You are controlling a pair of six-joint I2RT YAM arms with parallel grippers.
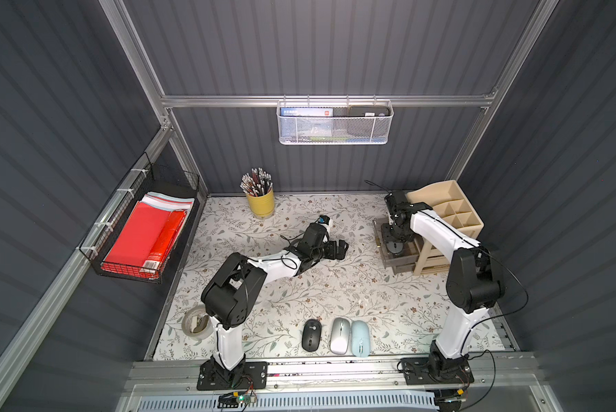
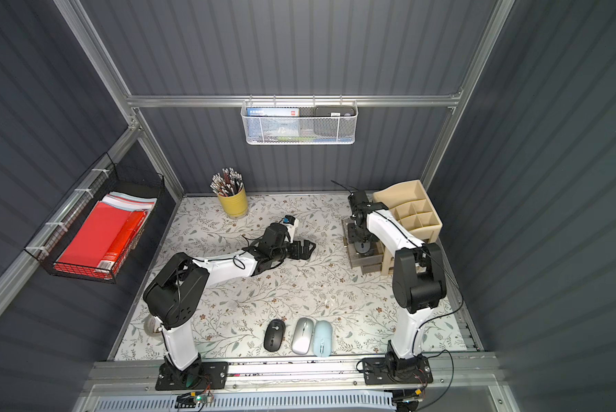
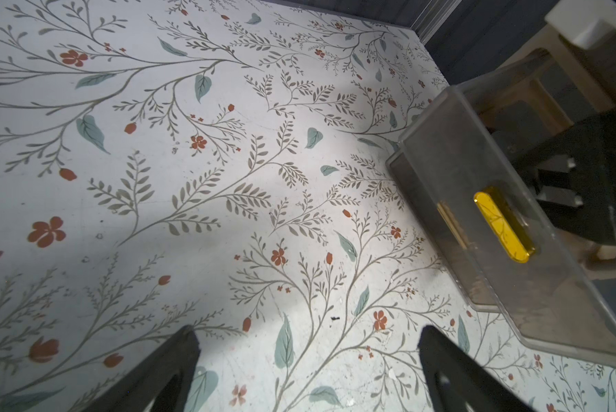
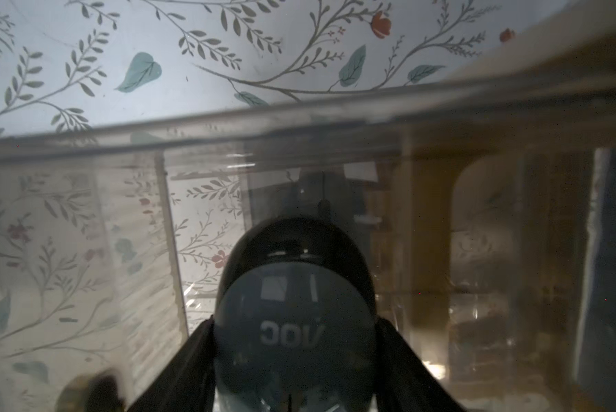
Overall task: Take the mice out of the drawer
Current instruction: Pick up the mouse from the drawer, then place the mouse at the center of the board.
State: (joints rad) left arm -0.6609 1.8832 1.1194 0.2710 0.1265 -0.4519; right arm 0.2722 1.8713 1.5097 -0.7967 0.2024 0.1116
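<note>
Three mice lie in a row near the table's front edge: black (image 1: pixel 311 334), silver-white (image 1: pixel 340 335) and pale blue (image 1: pixel 360 338). The clear grey drawer (image 1: pixel 401 259) stands pulled out of the beige organizer at the back right. My right gripper (image 4: pixel 294 328) reaches down into it, shut on a dark grey mouse (image 4: pixel 294 281) with a white logo, one finger against each flank. In a top view a bit of that mouse (image 1: pixel 393 245) shows below the right gripper (image 1: pixel 394 239). My left gripper (image 3: pixel 308 339) hovers open and empty over the floral mat, just left of the drawer front (image 3: pixel 442 171) with its yellow handle (image 3: pixel 502 228).
The beige compartment organizer (image 1: pixel 449 210) sits over the drawers at the back right. A yellow cup of pencils (image 1: pixel 260 203) stands at the back, and a tape roll (image 1: pixel 196 321) lies at the front left. A wire basket of red folders (image 1: pixel 146 235) hangs on the left wall.
</note>
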